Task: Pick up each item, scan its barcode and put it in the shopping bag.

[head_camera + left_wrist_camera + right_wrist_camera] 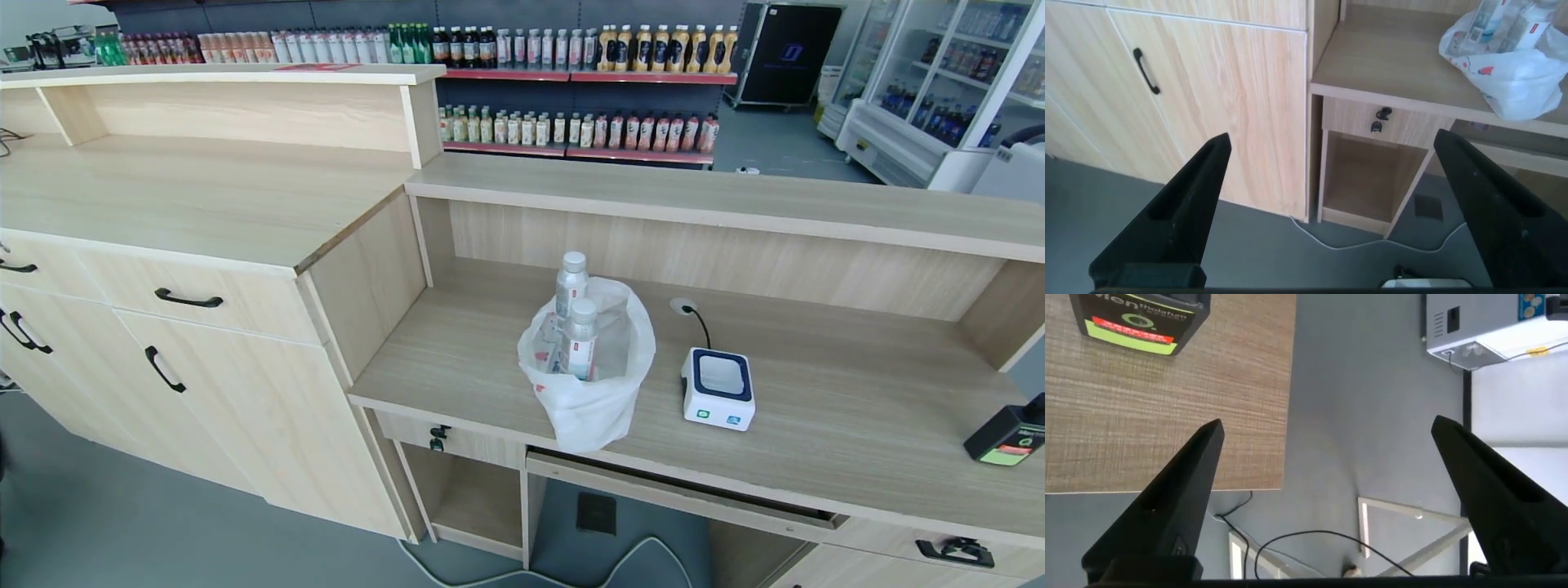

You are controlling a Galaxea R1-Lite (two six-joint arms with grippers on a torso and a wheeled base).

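Note:
A white plastic shopping bag (588, 400) stands open on the wooden counter (833, 425), holding two upright clear bottles with white caps (581, 339) (571, 282). Just right of it lies the white barcode scanner (717, 388), its window facing up and its cable running back. My left gripper (1333, 139) hangs open and holds nothing, high over the grey floor in front of the cabinet, with the bag (1515, 77) on the counter beyond it. My right gripper (1327, 423) is open and holds nothing, above the counter's end edge and the floor.
A black item with a green and red label (1008, 437) (1139, 318) sits at the counter's right end. A taller cabinet with black handles (188, 300) stands to the left. A raised ledge (718, 200) backs the counter. Below it is an open compartment (1372, 180). Cables lie on the floor.

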